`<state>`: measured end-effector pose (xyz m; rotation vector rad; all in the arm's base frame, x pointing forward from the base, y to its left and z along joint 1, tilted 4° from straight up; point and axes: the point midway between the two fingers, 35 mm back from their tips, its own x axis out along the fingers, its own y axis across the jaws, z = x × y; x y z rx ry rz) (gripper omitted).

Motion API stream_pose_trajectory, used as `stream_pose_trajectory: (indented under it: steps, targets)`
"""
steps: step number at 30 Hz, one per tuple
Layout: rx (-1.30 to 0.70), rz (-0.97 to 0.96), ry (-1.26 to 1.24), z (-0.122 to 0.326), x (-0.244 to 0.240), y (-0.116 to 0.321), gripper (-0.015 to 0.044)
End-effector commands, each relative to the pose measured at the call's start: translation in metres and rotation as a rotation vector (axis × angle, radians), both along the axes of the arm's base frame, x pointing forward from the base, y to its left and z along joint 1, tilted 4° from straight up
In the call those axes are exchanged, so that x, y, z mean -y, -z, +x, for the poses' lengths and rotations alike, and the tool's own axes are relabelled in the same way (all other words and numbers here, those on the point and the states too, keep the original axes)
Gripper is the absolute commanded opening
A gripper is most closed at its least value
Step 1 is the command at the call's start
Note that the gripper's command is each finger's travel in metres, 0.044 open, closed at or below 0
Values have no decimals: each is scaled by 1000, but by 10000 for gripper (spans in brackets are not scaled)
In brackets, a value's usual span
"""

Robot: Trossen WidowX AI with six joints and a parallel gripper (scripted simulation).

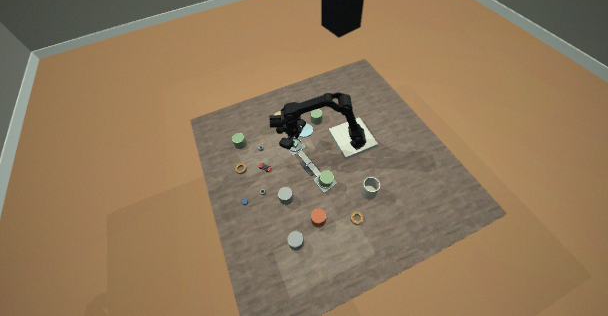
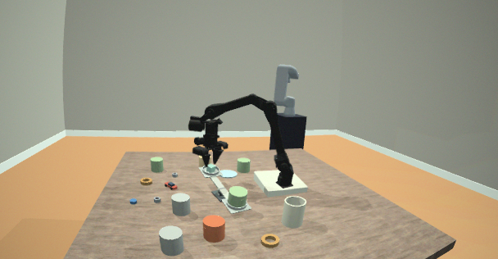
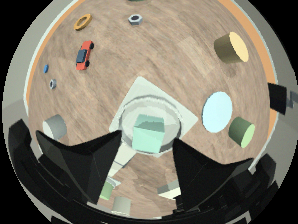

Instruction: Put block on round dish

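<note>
The teal block (image 1: 296,143) (image 2: 210,168) (image 3: 148,137) lies uncovered in the ringed far pan of the balance (image 1: 309,163) (image 2: 217,183) (image 3: 186,118). A green cup (image 1: 326,178) (image 2: 237,196) (image 3: 105,191) stands on the balance's near end. The pale blue round dish (image 1: 306,131) (image 2: 228,174) (image 3: 217,112) lies beside the far pan, with no cup above it. Another green cup (image 1: 316,117) (image 2: 243,165) (image 3: 242,132) stands on the table just past the dish. My gripper (image 2: 211,163) is open and empty, pointing down just above the block, one fingertip to each side of it in the wrist view.
A yellow cylinder (image 2: 201,161) (image 3: 232,48) stands behind the far pan. Another green cylinder (image 1: 239,141) (image 2: 156,165) stands at the far left. A red toy car (image 1: 265,167) (image 2: 170,185) (image 3: 84,55) and a nut (image 3: 135,19) lie left of the balance. Grey and orange cylinders and a hollow white cup (image 2: 293,212) stand nearer.
</note>
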<state>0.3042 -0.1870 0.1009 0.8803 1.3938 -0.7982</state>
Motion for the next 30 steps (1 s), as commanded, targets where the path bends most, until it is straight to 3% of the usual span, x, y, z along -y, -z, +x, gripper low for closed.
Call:
stream_pose_trajectory:
  steps: [1,10,14,22,26,30]
  targets:
    - [-10,10,3,-1,-1,12,260]
    - [-10,10,3,-1,-2,22,260]
    - [-10,10,3,-1,-2,22,155]
    - [-10,10,3,-1,-2,22,102]
    - [-10,10,3,0,-1,16,0]
    - [-10,10,3,2,1,-3,0]
